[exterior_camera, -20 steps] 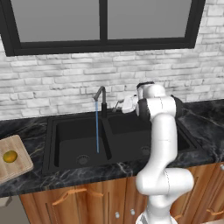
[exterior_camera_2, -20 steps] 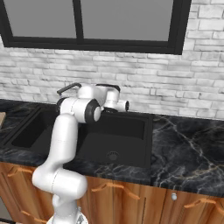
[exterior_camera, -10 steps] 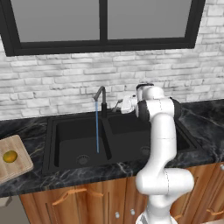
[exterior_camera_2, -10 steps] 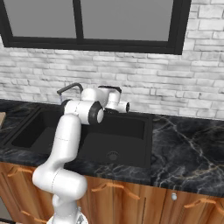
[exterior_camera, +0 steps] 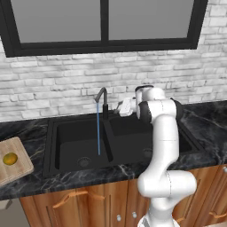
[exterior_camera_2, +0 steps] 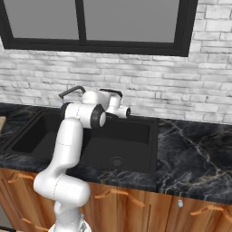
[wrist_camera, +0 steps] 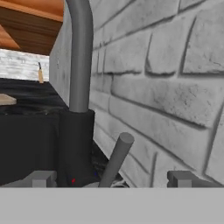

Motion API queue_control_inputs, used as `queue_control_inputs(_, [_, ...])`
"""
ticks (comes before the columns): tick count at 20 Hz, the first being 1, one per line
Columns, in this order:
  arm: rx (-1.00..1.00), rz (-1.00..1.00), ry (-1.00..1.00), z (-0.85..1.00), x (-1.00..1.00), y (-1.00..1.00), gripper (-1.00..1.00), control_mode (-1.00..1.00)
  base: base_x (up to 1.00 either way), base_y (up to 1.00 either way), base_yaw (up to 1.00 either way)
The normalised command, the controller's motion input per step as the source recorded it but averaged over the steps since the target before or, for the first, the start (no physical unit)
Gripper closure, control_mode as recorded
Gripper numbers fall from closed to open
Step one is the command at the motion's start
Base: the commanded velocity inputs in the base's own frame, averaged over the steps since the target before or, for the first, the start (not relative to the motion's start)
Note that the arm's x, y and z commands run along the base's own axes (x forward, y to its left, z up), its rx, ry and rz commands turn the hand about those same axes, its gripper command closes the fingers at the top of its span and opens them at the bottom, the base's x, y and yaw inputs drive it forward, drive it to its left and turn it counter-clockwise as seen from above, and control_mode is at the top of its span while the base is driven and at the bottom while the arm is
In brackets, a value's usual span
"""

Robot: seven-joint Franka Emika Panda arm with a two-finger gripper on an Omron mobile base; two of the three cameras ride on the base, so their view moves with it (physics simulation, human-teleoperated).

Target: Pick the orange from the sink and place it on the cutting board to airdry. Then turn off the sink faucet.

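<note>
While the water runs, we see in the left base view the orange (exterior_camera: pixel 9 158) resting on the cutting board (exterior_camera: pixel 20 167), at the far left of the black counter (exterior_camera: pixel 208 119), well apart from the sink (exterior_camera: pixel 80 137). The sink faucet (exterior_camera: pixel 103 103) stands behind the divider between the 2 basins, and a thin blue stream (exterior_camera: pixel 98 128) falls from its spout into the left basin, near that basin's drain (exterior_camera: pixel 84 162). Our gripper (exterior_camera: pixel 120 108) sits just to the right of the faucet's base, at the back edge of the sink, with the white arm bent over the right basin. From here we cannot tell how far its fingers are spread.

Seen from the right base view, the gripper (exterior_camera_2: pixel 114 105) is up against the brick wall (exterior_camera_2: pixel 181 86) behind the sink (exterior_camera_2: pixel 136 136), and the faucet (exterior_camera_2: pixel 71 92) curves out past the arm's elbow. The right basin's drain (exterior_camera_2: pixel 117 161) lies below.

Looking along the hand view, we find the 2 fingertips (wrist_camera: pixel 43 179) spread wide apart, with the faucet's thin lever handle (wrist_camera: pixel 116 159) rising between them and touching neither, so the gripper holds nothing. The faucet's dark body and grey riser (wrist_camera: pixel 78 61) stand just left of the lever, close to the brick wall. A corner of the cutting board (wrist_camera: pixel 8 100) shows far off at the left edge.
</note>
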Motion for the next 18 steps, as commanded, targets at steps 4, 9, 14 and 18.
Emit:
queue_control_inputs(4, [0.0, 0.31, 0.0, 0.33, 0.61, 0.53, -1.0, -1.0, 0.0, 0.0, 0.0])
queue_control_inputs(9, [-0.04, 0.3, 0.0, 0.46, 0.53, 0.5, -1.0, -1.0, 0.0, 0.0, 0.0])
queue_control_inputs(14, [-0.11, 0.14, 0.0, 0.53, 0.69, 0.82, -1.0, -1.0, 0.0, 0.0, 0.0])
queue_control_inputs(18, [-0.1, 0.1, 0.0, 0.32, 0.74, 0.9, -1.0, -1.0, 0.0, 0.0, 0.0])
